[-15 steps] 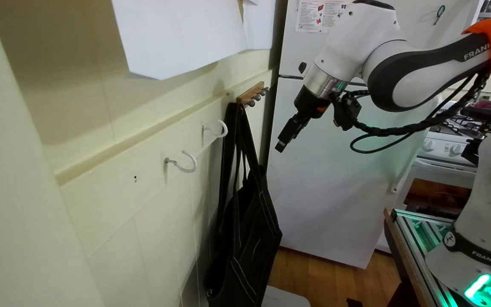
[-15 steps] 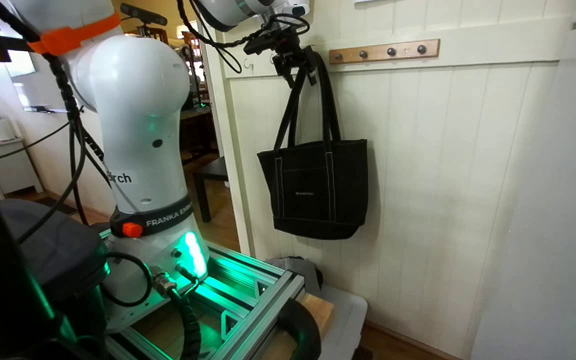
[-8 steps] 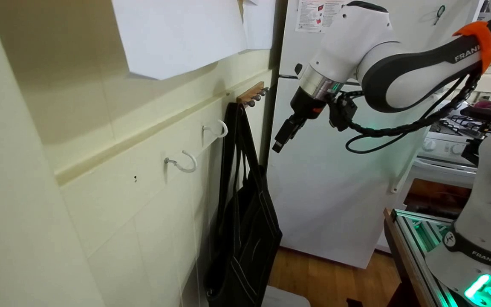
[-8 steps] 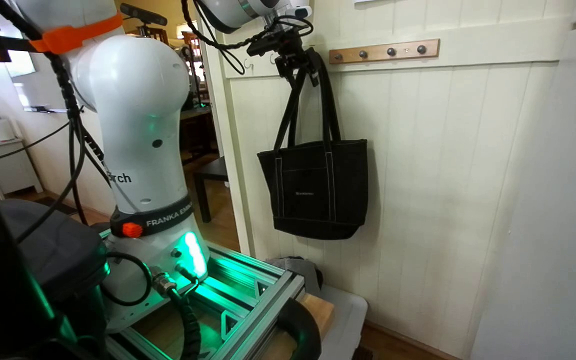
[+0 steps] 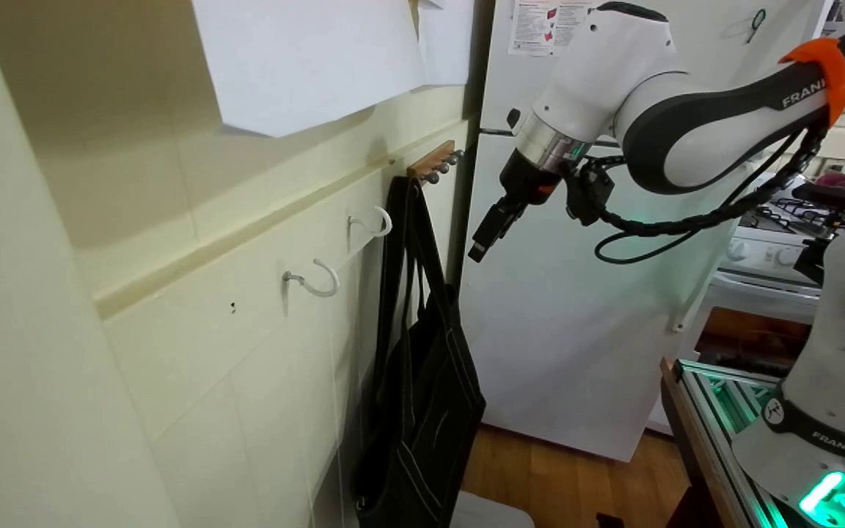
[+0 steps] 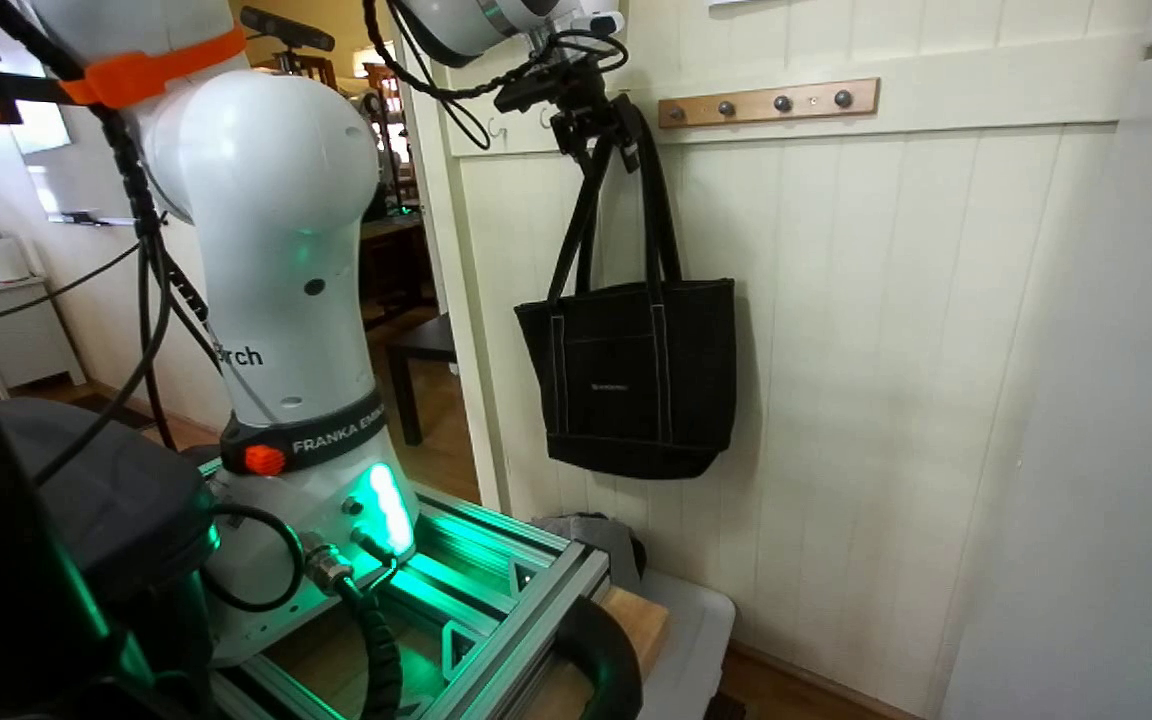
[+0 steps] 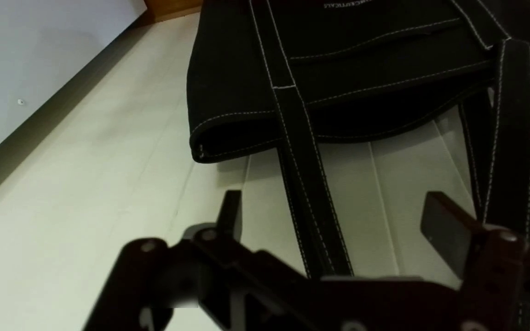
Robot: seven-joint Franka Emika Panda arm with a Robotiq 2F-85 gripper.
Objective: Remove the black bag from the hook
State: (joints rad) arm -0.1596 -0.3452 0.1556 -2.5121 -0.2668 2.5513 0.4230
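The bag (image 6: pixel 636 380) hangs at the wall (image 6: pixel 886 350) by its long handles (image 5: pixel 430 242), just beside the wooden rack (image 6: pixel 756 105), and the hook which must carry it is hidden from me. My jaws stand wide apart and hold nothing, with a gap before the handles, and I suppose they are spread so that one handle can enter. The black cloth (image 7: pixel 228 69) looks limp and matt, with pale stitching (image 7: pixel 285 87), and its weight seems to pull the handles into straight bands.

I see a white arm (image 6: pixel 281 250), orange strap (image 6: pixel 158 68) at its eleven o'clock, black FRANKA band (image 6: pixel 311 438) at six.
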